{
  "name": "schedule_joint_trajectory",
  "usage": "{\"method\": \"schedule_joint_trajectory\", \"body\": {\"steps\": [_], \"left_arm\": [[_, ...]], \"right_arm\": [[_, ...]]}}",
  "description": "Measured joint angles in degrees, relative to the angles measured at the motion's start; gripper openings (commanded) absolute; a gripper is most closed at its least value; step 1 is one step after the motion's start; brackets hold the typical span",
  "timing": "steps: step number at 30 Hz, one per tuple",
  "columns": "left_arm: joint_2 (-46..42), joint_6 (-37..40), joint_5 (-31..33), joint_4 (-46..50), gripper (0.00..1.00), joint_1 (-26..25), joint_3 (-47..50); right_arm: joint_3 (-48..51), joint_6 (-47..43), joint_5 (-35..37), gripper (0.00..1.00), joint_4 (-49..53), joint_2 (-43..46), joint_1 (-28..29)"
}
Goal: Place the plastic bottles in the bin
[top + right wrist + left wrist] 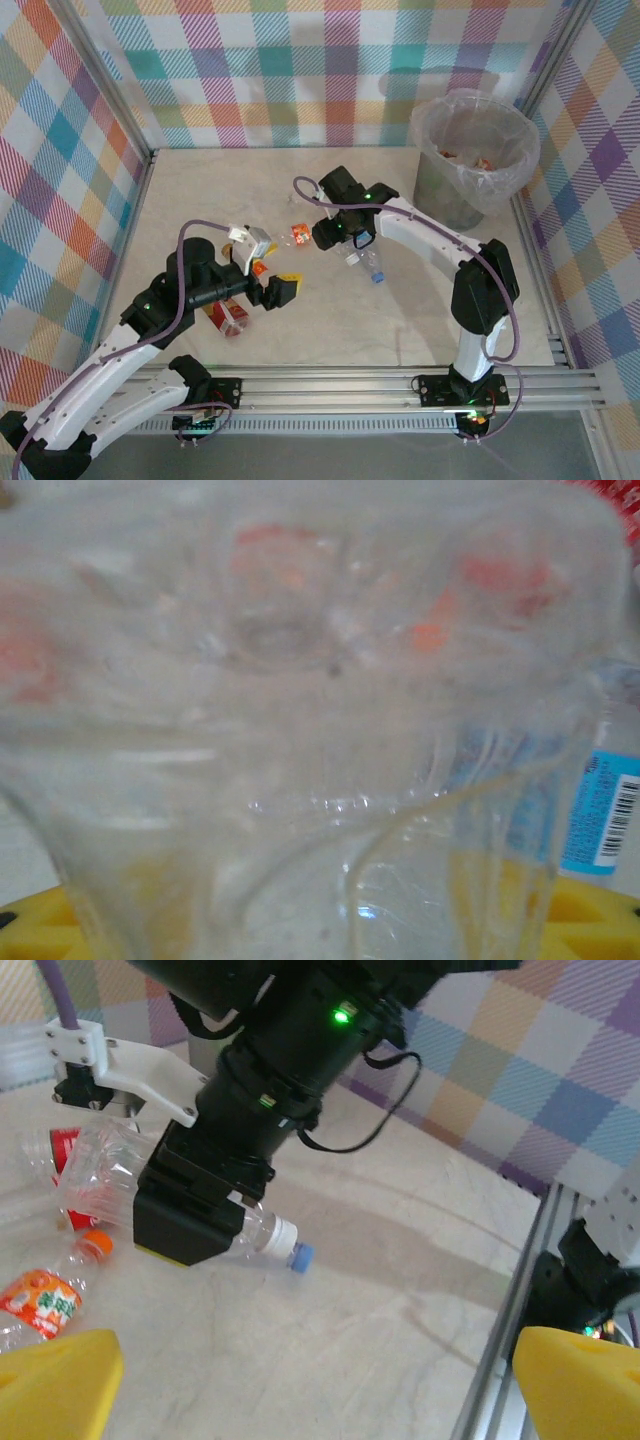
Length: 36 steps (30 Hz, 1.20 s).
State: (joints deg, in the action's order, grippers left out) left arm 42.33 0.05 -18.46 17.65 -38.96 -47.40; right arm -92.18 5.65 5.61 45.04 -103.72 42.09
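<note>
My right gripper (343, 238) is low over the middle of the table, its jaws closed round a crushed clear bottle (300, 710) that crowds the right wrist view. Under it lies a clear bottle with a blue cap (300, 1257), whose blue label (610, 815) shows beside the held one. An orange-labelled bottle (38, 1302) and a red-labelled bottle (62, 1148) lie close by. My left gripper (320, 1390) hangs open and empty, just left of the right gripper (200, 1200). Another red-labelled bottle (228, 315) lies under my left arm. The grey bin (475, 150) stands at the far right.
Orange and red pieces of bottles (465, 157) show inside the bin's plastic liner. Checked cloth walls close in the table on three sides. A metal rail (400, 380) runs along the near edge. The table (200, 190) is bare at the far left.
</note>
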Motion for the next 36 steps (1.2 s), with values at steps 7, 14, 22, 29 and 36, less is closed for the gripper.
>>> {"method": "schedule_joint_trajectory", "body": {"steps": [7,14,22,29,36], "left_arm": [[6.78,-2.71,0.13,-7.82,1.00,-0.02,-1.46],[13.27,-5.20,-0.24,-14.95,1.00,-0.02,-7.10],[19.58,-6.91,-3.37,-21.05,1.00,-0.02,-10.64],[23.10,-8.26,-5.51,-24.04,1.00,-0.02,-10.64],[23.78,-8.13,-7.72,-24.00,1.00,-0.02,-10.64]], "right_arm": [[-4.68,1.38,1.14,0.62,1.86,4.59,-0.85],[-9.66,1.68,2.86,0.64,3.04,8.66,-3.69],[-15.98,1.66,5.84,0.65,4.39,10.69,-9.84],[-21.88,1.75,9.86,0.64,5.73,10.69,-16.50],[-29.53,3.85,12.61,0.64,7.39,8.98,-26.32]]}}
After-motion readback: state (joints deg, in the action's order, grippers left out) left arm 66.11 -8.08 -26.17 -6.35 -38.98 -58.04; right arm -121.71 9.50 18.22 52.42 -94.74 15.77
